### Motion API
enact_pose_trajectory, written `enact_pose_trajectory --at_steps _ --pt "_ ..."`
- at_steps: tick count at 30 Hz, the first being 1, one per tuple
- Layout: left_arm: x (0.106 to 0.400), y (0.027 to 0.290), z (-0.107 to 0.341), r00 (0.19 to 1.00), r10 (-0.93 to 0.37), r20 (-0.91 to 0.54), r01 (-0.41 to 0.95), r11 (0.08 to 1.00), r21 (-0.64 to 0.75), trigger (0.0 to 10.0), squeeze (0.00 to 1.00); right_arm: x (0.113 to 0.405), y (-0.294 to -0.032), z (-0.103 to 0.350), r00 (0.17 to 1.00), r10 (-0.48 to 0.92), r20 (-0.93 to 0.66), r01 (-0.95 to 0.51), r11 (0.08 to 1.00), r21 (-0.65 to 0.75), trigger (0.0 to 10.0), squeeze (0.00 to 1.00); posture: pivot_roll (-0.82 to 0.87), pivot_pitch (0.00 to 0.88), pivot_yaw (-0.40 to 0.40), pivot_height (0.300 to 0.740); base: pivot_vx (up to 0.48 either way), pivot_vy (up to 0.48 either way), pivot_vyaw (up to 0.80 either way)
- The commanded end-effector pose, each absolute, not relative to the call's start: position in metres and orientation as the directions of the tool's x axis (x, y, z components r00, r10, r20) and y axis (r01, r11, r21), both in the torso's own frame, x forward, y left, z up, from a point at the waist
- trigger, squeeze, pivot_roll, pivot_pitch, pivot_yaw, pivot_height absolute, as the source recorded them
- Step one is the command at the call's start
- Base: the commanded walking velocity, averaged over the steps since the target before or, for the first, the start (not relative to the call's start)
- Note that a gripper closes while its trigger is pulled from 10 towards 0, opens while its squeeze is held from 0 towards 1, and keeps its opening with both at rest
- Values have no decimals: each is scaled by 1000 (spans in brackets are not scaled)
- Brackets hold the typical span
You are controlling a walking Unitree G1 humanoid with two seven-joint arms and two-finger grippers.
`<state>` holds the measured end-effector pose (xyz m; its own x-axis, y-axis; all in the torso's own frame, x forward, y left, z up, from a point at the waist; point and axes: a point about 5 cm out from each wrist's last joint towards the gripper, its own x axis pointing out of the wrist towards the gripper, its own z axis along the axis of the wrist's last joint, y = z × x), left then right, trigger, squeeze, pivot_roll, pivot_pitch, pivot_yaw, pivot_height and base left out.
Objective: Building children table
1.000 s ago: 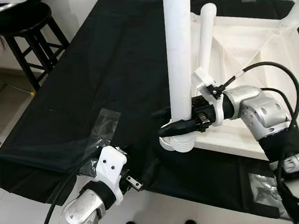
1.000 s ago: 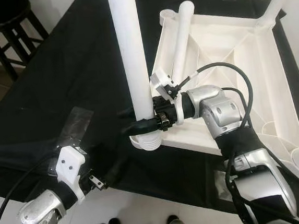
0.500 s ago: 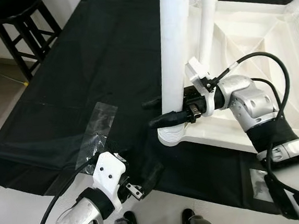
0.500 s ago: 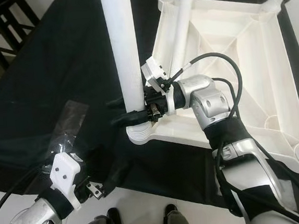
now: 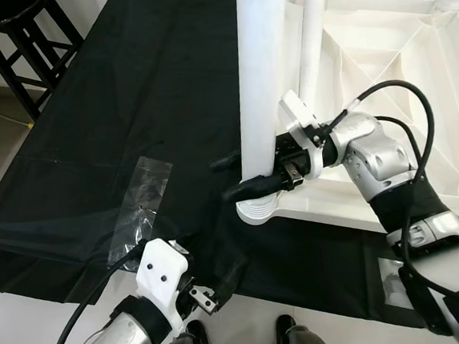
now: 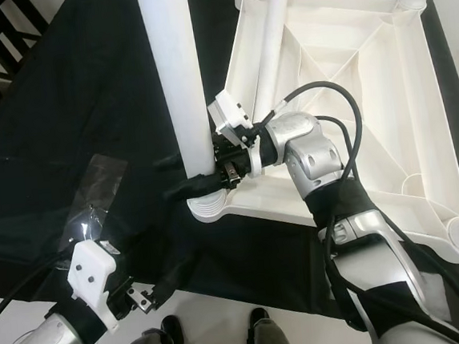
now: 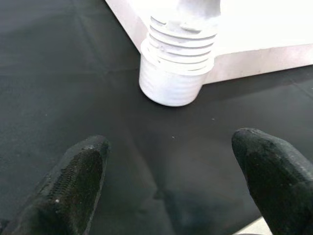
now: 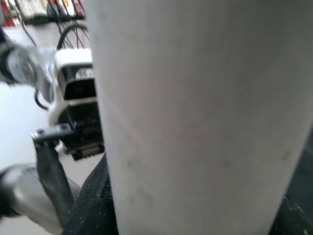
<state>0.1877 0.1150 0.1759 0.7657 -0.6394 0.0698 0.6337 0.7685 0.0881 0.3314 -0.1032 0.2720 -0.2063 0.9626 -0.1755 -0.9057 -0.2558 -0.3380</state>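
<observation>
- table leg (image 5: pixel 259 73): upright in corner socket (image 5: pixel 255 210) of upturned tabletop (image 5: pixel 380 54).
- right gripper (image 5: pixel 250 174): fingers clamped around leg; keep it plumb while seating.
- left gripper (image 7: pixel 171 176): fingers spread, empty, near socket.

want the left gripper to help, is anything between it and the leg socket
Nothing visible: only bare black cloth lies between the open left gripper and the threaded socket. The right gripper already holds the leg there.
</observation>
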Motion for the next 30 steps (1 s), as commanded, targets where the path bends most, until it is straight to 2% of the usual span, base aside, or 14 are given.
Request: enact_pose_trajectory --at_steps 1,9,12,16,19,21,22,23,24,25,27,28,29,30 --pt "183 116 174 762 -646 44 642 763 77 10000 0 329 -99 232 -228 940 -254 -930 -287 -228 10000 0 127 466 2 740 0 0 0" --pt "180 116 175 761 -648 38 645 761 68 10000 0 323 -102 230 -233 930 -284 -910 -312 -273 10000 0 124 471 0 740 0 0 0" --pt "181 116 175 761 -648 35 645 761 63 10000 0 329 -105 228 -187 948 -259 -933 -254 -255 10000 0 122 471 3 740 0 0 0" --pt "181 116 175 761 -648 35 645 761 62 10000 0 329 -104 228 -179 952 -250 -937 -242 -251 10000 0 122 471 3 740 0 0 0" --pt "182 116 174 761 -648 34 646 762 56 10000 0 329 -103 217 -21 969 -247 -972 -78 -223 10000 0 97 458 -24 740 0 0 0" --pt "182 116 174 761 -648 34 646 762 56 10000 0 329 -103 217 -21 969 -247 -972 -78 -223 10000 0 97 458 -24 740 0 0 0" --pt "182 115 173 762 -647 35 645 762 54 10000 0 328 -102 211 72 966 -249 -981 23 -194 10000 0 94 456 -27 740 0 0 0" --pt "182 115 173 762 -647 35 645 762 54 10000 0 328 -102 211 72 966 -249 -981 23 -194 10000 0 94 456 -27 740 0 0 0" --pt "183 115 173 763 -645 37 643 764 51 10000 0 322 -101 203 163 955 -248 -977 120 -177 10000 0 75 451 -42 740 0 0 0" --pt "183 115 173 763 -645 37 643 764 51 10000 0 322 -101 203 163 955 -248 -977 120 -177 10000 0 75 451 -42 740 0 0 0" --pt "186 115 172 768 -639 43 637 769 48 10000 0 299 -96 177 462 843 -276 -886 450 -108 10000 0 54 444 -49 740 0 0 0" --pt "186 115 172 768 -639 43 637 769 48 10000 0 299 -96 177 462 843 -276 -886 450 -108 10000 0 54 444 -49 740 0 0 0" --pt "187 115 172 769 -637 45 635 771 48 10000 0 288 -98 169 574 763 -296 -813 574 -98 10000 0 54 444 -49 740 0 0 0" --pt "187 115 172 769 -637 45 635 771 48 10000 0 288 -98 169 574 763 -296 -813 574 -98 10000 0 54 444 -49 740 0 0 0"
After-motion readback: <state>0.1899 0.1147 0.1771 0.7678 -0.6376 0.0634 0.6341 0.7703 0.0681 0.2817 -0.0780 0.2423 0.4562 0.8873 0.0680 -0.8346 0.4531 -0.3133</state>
